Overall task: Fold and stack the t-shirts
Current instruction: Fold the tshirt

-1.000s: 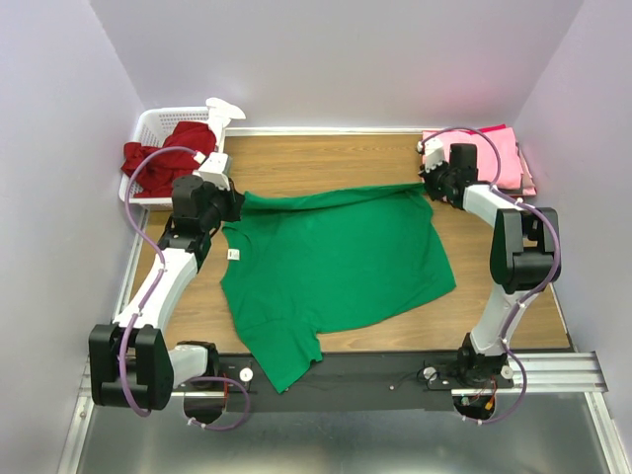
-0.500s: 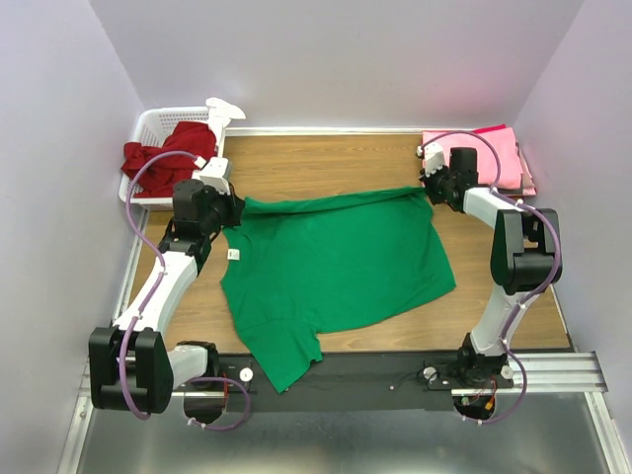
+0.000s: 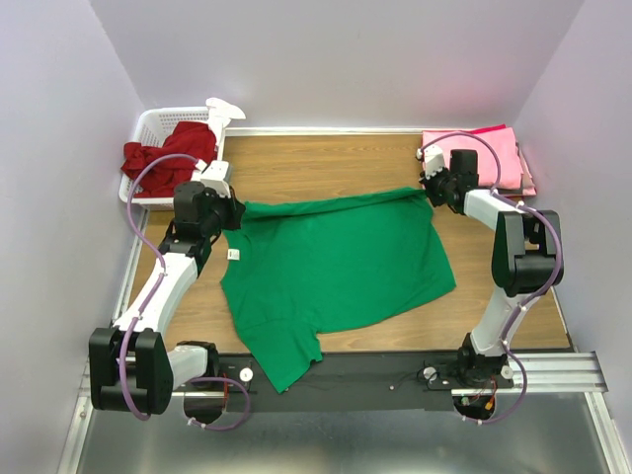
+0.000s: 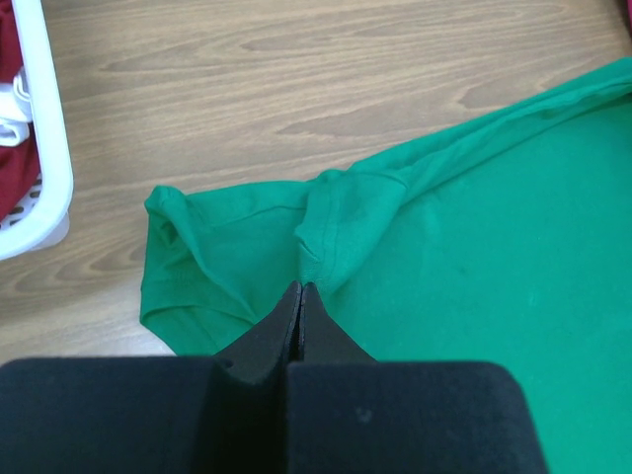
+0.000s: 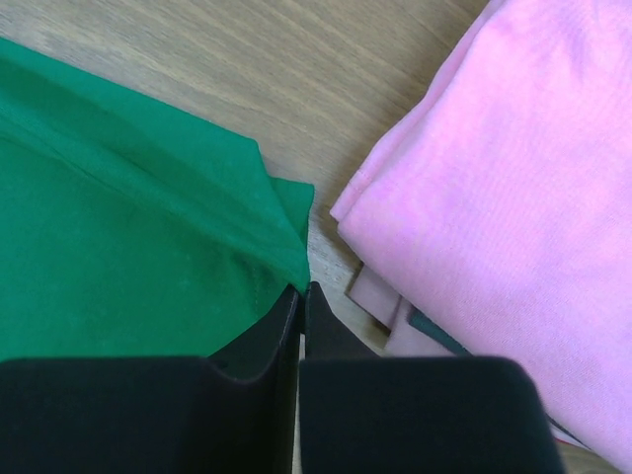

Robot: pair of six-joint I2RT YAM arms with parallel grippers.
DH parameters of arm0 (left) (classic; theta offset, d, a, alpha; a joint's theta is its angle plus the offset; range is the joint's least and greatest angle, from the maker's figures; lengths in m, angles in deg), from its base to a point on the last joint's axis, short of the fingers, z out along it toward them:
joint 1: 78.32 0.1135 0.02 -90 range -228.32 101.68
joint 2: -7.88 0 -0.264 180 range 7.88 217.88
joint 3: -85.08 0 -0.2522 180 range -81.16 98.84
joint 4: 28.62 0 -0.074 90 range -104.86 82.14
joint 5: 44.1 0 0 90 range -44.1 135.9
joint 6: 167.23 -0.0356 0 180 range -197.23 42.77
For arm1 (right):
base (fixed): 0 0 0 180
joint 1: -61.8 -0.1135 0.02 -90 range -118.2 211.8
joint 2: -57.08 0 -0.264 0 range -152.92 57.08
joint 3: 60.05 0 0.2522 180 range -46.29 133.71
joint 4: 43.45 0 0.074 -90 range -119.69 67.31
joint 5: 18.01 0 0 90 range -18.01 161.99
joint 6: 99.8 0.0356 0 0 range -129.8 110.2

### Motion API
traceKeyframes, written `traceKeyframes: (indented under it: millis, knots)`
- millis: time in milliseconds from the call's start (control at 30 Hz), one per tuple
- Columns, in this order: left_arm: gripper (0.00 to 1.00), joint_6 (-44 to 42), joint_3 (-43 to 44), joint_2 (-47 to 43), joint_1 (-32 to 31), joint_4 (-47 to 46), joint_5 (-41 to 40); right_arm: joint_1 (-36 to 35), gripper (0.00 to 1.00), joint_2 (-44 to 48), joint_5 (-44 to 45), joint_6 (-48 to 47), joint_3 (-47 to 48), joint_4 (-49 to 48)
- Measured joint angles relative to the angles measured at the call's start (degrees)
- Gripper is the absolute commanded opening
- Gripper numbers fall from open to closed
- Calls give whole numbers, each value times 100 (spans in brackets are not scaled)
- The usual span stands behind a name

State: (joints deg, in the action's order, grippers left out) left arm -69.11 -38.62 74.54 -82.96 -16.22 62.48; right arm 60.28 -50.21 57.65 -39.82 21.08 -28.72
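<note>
The bright green t-shirt (image 3: 336,262) lies spread on the wooden table (image 3: 326,163), its far edge folded over into a long band. My left gripper (image 3: 235,209) is shut on bunched green cloth (image 4: 474,227) at the far left corner, the tips (image 4: 301,286) pinching a fold. At the far right corner my right gripper (image 3: 432,190) holds the green corner (image 5: 128,227) at its tips (image 5: 303,286), jaws closed to a thin slit. Folded pink t-shirts (image 3: 499,153) are stacked at the back right, right next to that gripper (image 5: 513,197). A dark red t-shirt (image 3: 163,153) hangs out of the basket.
The white slotted basket (image 3: 148,123) stands at the back left corner, and its rim (image 4: 44,148) shows just left of the green sleeve. The shirt's near sleeve hangs over the table's front edge onto the black rail (image 3: 395,370). Walls close in on three sides.
Both grippers have barely moved, and the green shirt's folded band looks much the same. The rest of the shirt has not moved.
</note>
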Motion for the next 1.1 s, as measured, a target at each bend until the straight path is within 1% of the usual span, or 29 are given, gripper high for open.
traceKeyframes:
  millis: [433,767,933,1000,1033,1100]
  knots:
    - [0,-2,-24,-20,-26,90,-146,15,10,4,107,-9,-7,-2]
    - [0,-4,-24,-221,-26,208,-286,15,10,4,192,-9,-7,-2]
    - [0,11,-57,-358,-26,289,-282,15,11,4,208,-9,-7,0]
    - [0,24,-94,-400,-26,289,-269,15,20,4,214,-9,-7,-2]
    - [0,31,-109,-400,-26,286,-262,15,30,4,216,-11,-7,-2]
    - [0,50,-157,-400,-26,293,-251,22,47,4,236,-22,-7,0]
